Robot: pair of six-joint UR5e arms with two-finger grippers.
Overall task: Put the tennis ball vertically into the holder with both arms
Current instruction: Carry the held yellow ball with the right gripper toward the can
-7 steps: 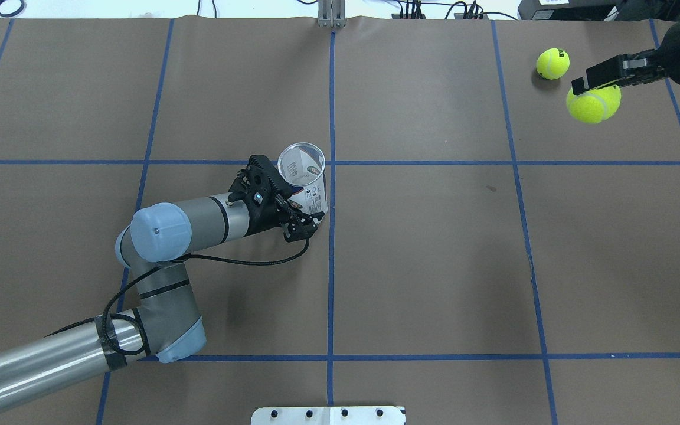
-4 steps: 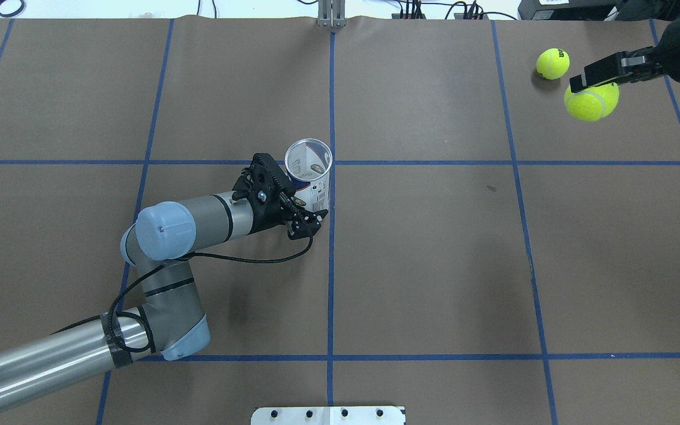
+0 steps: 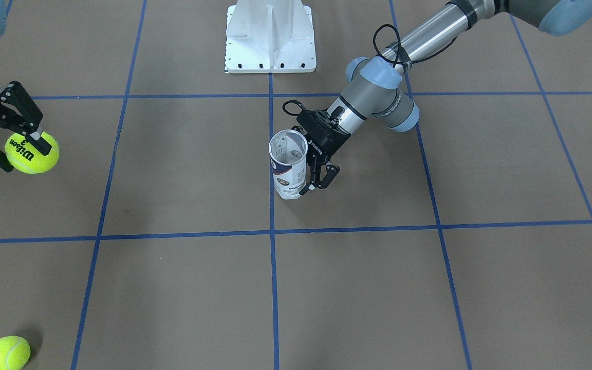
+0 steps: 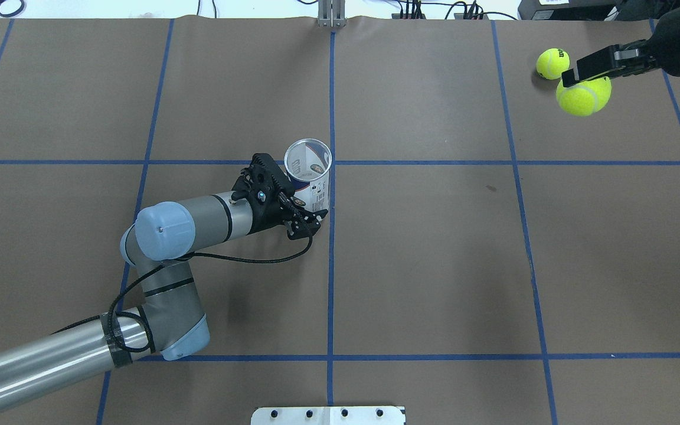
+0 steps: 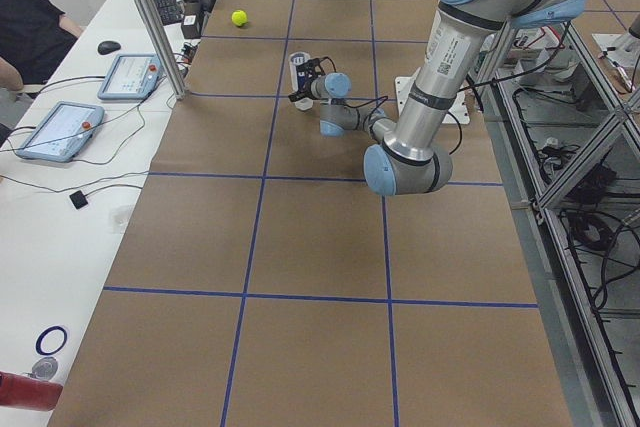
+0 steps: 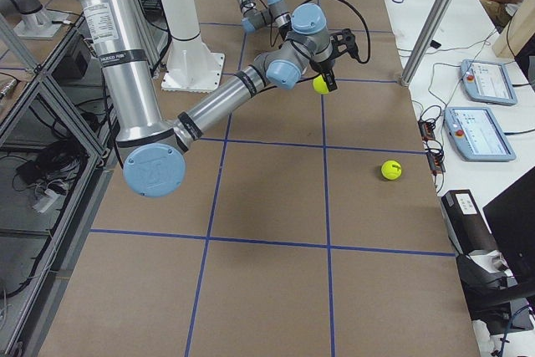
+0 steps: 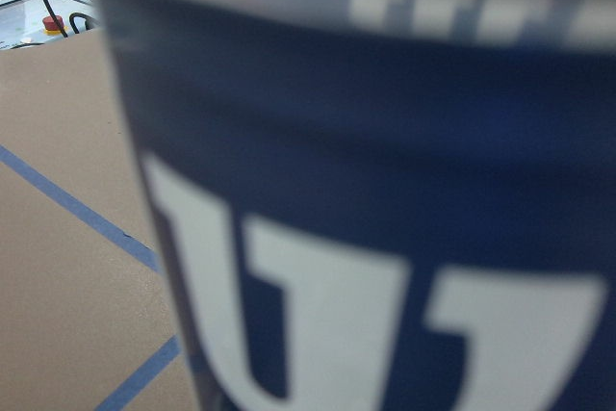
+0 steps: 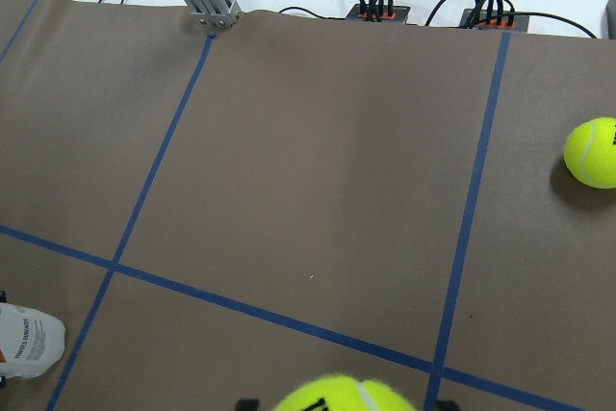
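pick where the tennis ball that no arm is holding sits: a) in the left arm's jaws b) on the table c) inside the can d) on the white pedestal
b: the loose tennis ball lies on the table well away from the held ball, far from the can.

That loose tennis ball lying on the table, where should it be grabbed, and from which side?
Probably best to grip the loose tennis ball across its widest middle, coming straight down from above. It is round and rests on the table, with nothing close beside it.
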